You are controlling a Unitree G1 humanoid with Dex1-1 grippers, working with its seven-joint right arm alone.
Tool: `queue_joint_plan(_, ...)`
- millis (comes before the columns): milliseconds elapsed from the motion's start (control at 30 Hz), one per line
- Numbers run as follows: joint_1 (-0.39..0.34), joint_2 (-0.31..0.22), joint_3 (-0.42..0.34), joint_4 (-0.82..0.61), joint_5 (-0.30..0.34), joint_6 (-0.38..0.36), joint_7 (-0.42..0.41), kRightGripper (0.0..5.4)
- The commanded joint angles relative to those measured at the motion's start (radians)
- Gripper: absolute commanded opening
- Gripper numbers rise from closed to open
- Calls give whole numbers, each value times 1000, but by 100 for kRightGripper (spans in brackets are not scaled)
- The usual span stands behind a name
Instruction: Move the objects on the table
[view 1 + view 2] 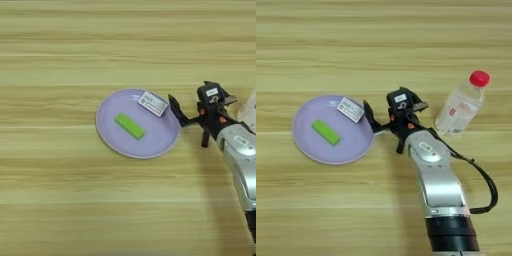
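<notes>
**Objects gathered on the plate, bottle left out**

Objects sit around a lilac plate [306, 150]: the green block [325, 132] lies at its middle, the white box [350, 109] on its upper right rim. Just right of the plate hovers the gripper [385, 129], fingers spread, holding nothing. Further right, off the plate, the bottle [462, 106] stands on the table [381, 40], probably next.

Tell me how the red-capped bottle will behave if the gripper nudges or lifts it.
The bottle stands tall on a narrow base, so a push near the red cap would probably tip it. It looks round, so once down it may roll. Its clear, thin-looking plastic suggests it is light and may give under a squeeze from the right gripper.
</notes>
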Motion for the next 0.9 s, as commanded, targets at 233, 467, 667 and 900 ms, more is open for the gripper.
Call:
queue_joint_plan(233, -105, -28, 110, -3, -93, -68, 39, 538)
queue_joint_plan(467, -131, -33, 153, 64, -149, -110, 50, 538)
queue_joint_plan(667, -165, -30, 162, 145, -171, -143, 49, 538)
queue_joint_plan(900, -205, -36, 161, 232, -182, -170, 52, 538)
